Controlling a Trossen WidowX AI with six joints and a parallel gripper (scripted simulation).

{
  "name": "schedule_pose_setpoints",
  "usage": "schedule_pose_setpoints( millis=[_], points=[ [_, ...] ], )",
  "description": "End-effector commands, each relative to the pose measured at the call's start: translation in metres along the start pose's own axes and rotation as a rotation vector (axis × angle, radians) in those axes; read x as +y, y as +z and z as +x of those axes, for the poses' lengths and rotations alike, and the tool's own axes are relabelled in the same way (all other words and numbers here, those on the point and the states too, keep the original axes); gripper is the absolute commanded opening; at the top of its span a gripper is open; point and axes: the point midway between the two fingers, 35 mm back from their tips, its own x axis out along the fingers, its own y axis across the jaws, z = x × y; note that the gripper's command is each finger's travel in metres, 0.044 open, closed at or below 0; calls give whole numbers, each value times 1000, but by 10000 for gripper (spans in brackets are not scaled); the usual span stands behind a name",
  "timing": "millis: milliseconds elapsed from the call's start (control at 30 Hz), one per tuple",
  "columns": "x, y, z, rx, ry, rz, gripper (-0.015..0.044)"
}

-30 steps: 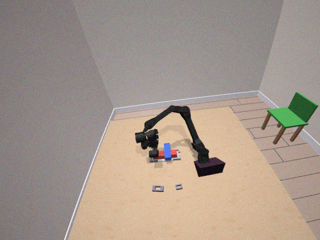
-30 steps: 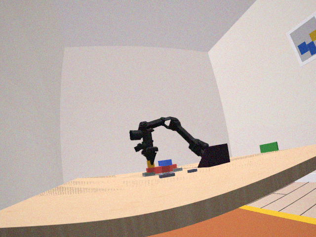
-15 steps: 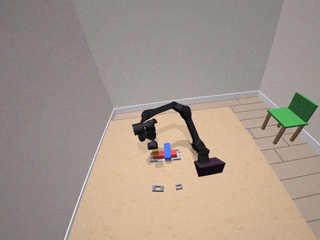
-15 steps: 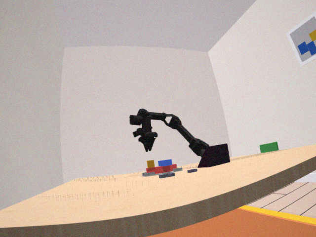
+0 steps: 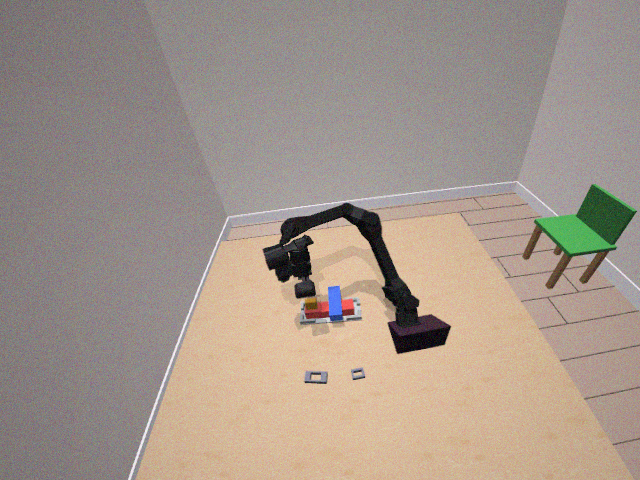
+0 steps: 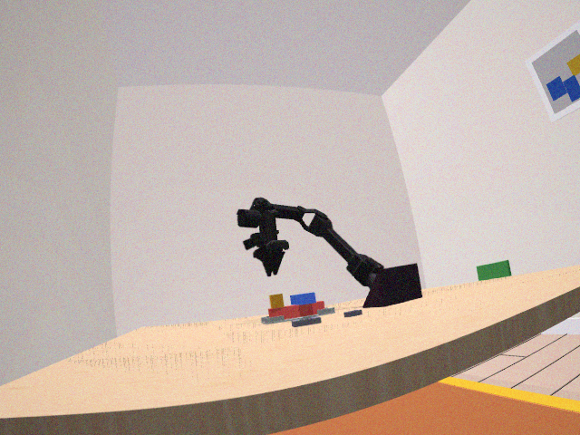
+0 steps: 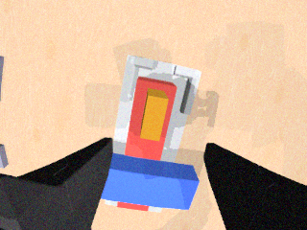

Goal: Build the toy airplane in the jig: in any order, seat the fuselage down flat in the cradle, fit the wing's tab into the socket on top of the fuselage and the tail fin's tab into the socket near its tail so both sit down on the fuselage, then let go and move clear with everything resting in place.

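Observation:
The red fuselage [image 5: 321, 310] [image 6: 285, 312] [image 7: 144, 149] lies flat in the pale grey cradle [image 5: 357, 316] [image 6: 273, 320] [image 7: 122, 126]. The blue wing [image 5: 334, 303] [image 6: 303, 298] [image 7: 150, 187] lies across the top of the fuselage, down on it. The yellow-orange tail fin [image 5: 311, 303] [image 6: 276, 301] [image 7: 154, 116] stands upright on the fuselage near its tail end. The tabs and sockets are hidden. My gripper [image 6: 272, 275] [image 7: 159, 148] is open and empty, above the fuselage and clear of all parts.
Two small dark grey frames, a larger one [image 5: 308, 377] [image 6: 306, 322] and a smaller one [image 5: 357, 378] [image 6: 352, 313], lie on the table in front of the cradle. The dark arm base [image 5: 421, 335] [image 6: 398, 286] stands to the right of it.

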Motion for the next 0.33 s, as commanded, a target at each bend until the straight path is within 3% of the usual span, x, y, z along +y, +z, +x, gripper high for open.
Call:
schedule_pose_setpoints(
  millis=[0, 300],
  points=[
    [0, 0, 0, 3, 3, 0, 260],
    [0, 0, 0, 3, 3, 0, 260]
  ],
)
